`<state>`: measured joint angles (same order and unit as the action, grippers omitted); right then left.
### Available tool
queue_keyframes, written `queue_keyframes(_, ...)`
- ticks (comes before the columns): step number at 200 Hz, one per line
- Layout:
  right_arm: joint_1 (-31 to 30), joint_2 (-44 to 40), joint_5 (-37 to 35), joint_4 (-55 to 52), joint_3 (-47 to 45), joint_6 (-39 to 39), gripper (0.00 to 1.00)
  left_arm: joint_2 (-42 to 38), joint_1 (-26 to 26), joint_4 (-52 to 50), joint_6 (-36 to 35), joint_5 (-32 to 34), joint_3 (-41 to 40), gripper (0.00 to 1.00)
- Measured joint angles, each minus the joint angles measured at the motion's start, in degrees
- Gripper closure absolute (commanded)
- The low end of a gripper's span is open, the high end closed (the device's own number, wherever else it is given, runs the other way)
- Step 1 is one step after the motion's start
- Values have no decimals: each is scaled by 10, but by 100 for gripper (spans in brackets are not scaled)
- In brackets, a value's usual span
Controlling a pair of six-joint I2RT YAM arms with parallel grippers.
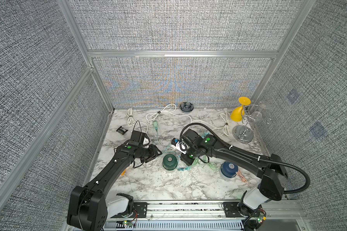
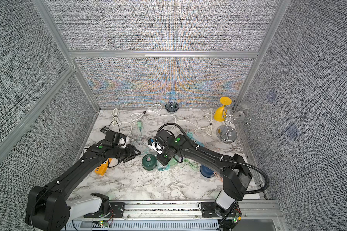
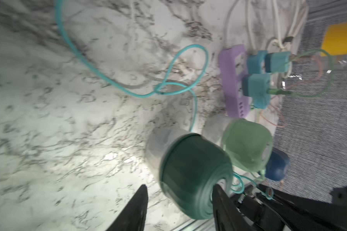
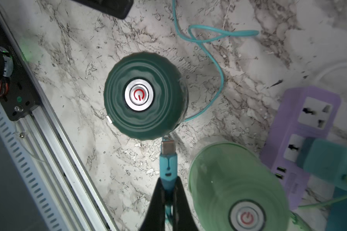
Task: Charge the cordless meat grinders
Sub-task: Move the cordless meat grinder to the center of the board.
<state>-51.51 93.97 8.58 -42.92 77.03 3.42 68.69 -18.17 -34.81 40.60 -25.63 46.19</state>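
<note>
Toward the front of the counter (image 1: pixel 148 186), the dark grinder (image 1: pixel 170 161) stands upright at about mid-width, with a red power symbol on its silver button. The navy grinder (image 1: pixel 228 169) sits well off toward the right edge, partly under the right arm.

The right gripper (image 4: pixel 168 186) is clamped tight on a teal plug (image 4: pixel 168 166). The plug's metal tip is right against the dark grinder's side, but whether it sits in a port I can't tell. The teal cable (image 4: pixel 218 66) loops away over the marble behind the grinder.

The mint grinder (image 4: pixel 236 190) stands just beside that gripper and close to the dark one, its button also showing red.

On the other side is the left gripper (image 3: pixel 179 192), with its jaws spread and released. The dark grinder is just beyond the fingertips. One finger looks close against the dome, but the view is blurred. An orange strip (image 2: pixel 102 169) lies under the left arm near the left edge.

A step farther back, a purple strip (image 4: pixel 288 124) lies beside the mint grinder with teal adapters (image 4: pixel 329 160) plugged in.

Toward the far edge are bundled white cables (image 1: pixel 164 113) and a small dark dish (image 1: pixel 186 107) against the back wall. In the far right corner, a yellow glass (image 1: pixel 238 113) hangs on a chrome rack (image 1: pixel 242 133).
</note>
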Motion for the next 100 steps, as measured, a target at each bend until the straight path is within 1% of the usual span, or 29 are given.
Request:
queue_keyframes(37,-6,51,6,27,17,-20,100,-35,0,-6,19,67,-33,47)
queue_keyframes(74,-2,97,2,35,49,-19,100,-87,3,-11,42,109,-59,46)
queue_keyframes(100,0,129,4,34,88,-13,100,-124,4,-13,66,140,-87,46)
